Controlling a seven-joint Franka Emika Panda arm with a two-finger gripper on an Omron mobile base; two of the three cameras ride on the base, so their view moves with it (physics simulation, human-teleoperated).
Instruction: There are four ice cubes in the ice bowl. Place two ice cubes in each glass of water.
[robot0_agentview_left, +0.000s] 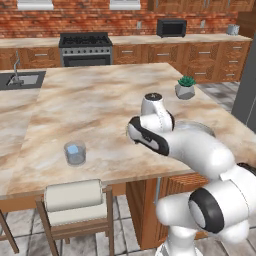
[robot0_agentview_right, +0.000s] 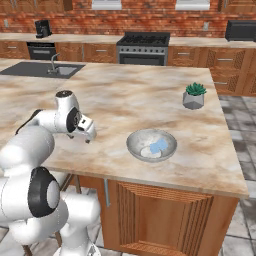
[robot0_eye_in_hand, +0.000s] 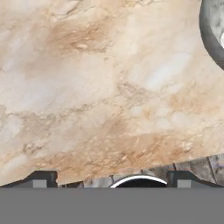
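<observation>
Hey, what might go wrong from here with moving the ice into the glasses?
1. The ice cubes lie bunched in the ice bowl; the open hand may grab two or push them aside.
2. The glass of water stands near the counter edge; a careless approach might knock it off.

Even, bright, flat light all round me, with no clear source and no glare. No shadows lie on the marble surface (robot0_agentview_left: 100, 100). All my views are coarse and slightly soft; the marble veins blur close under my hand camera
</observation>
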